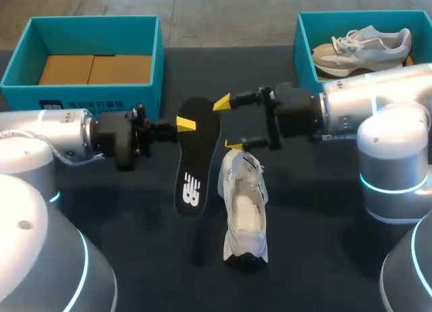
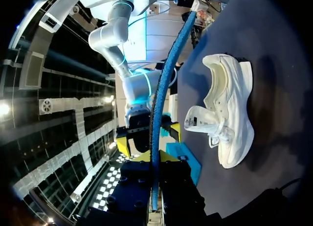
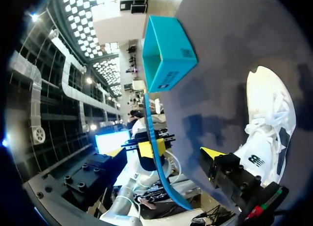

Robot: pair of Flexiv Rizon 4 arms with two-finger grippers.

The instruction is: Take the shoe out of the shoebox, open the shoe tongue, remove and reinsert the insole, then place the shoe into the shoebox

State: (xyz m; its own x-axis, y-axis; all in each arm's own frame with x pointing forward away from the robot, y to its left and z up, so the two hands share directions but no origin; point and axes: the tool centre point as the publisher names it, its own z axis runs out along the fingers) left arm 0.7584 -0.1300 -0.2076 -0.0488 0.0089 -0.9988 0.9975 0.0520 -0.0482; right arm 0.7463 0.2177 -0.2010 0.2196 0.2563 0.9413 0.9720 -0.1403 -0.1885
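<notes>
Dark matte table (image 1: 317, 258) carries all items. The left box (image 1: 20, 89), teal, sits at 11 o'clock with brown cardboard (image 1: 94, 69) inside. The right box (image 1: 304, 48), also teal, sits at 1 o'clock and holds a grey shoe (image 1: 364, 48).

Shoe (image 1: 244, 214): white, at table centre toward 6 o'clock, well apart from both boxes. It appears to stand on its sole, with the toe toward 12 o'clock and the heel, marked by a black patch, toward 6 o'clock. The tongue is folded up and forward, the laces lie slack, and the pale interior is exposed.

Insole (image 1: 196, 163): black face, blue underside. It is outside the shoe, just beside it at 9 o'clock, and held clear of the table with its long axis running from 12 to 6 o'clock.

Left gripper (image 1: 183, 125): enters from 9 o'clock and is clenched on the insole's edge.

Right gripper (image 1: 228, 124): enters from 3 o'clock, fingers spread and grasping nothing. One tip is near the insole's 12 o'clock end; contact there cannot be confirmed. The other tip is just above the tongue.
</notes>
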